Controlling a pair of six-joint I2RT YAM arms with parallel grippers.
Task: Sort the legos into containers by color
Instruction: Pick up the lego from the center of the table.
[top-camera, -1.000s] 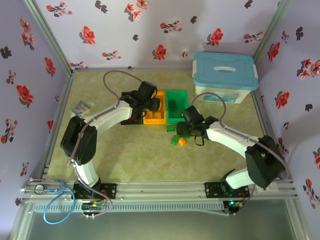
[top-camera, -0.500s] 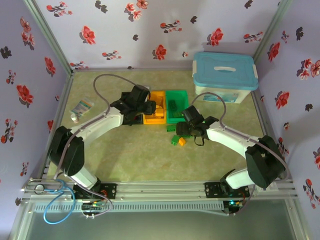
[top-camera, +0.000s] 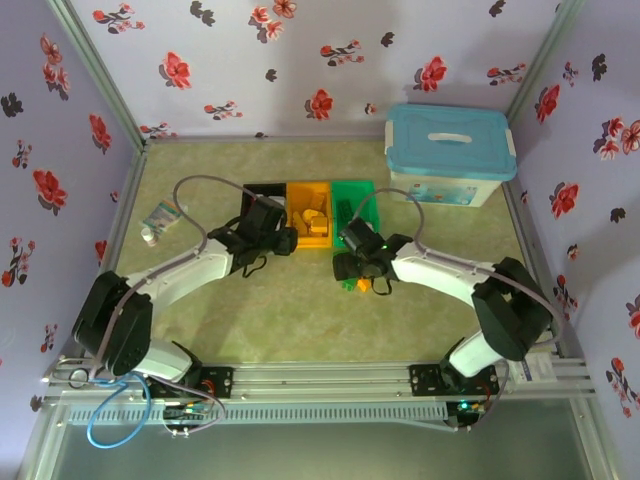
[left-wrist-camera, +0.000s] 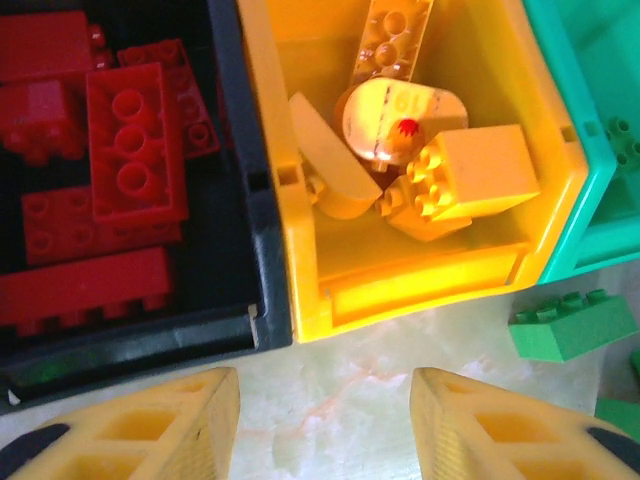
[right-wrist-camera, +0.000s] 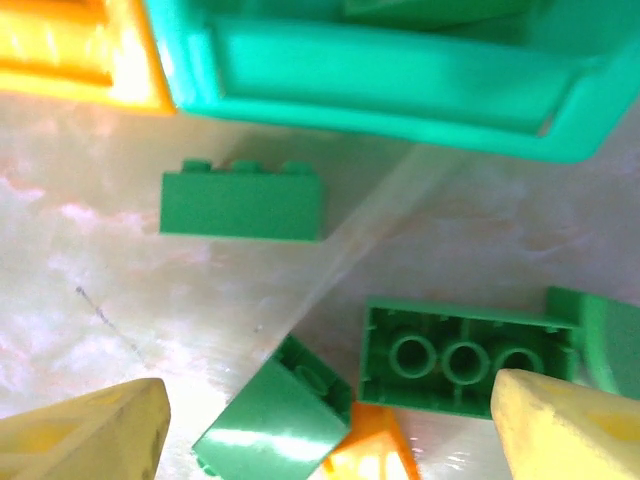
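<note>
Right gripper (right-wrist-camera: 325, 425), jaws spread and empty, above loose green bricks (right-wrist-camera: 242, 203) lying just beside the green bin (right-wrist-camera: 380, 95): judged light, rigid and slick, best pinched across long flat sides; left gripper (left-wrist-camera: 325, 420) likewise spread.

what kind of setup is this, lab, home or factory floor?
Most likely a lab data-collection cell: a small booth with flower-print walls, a left arm and right arm bolted to an aluminium rail, and toy bricks with small colour bins as the work.
</note>
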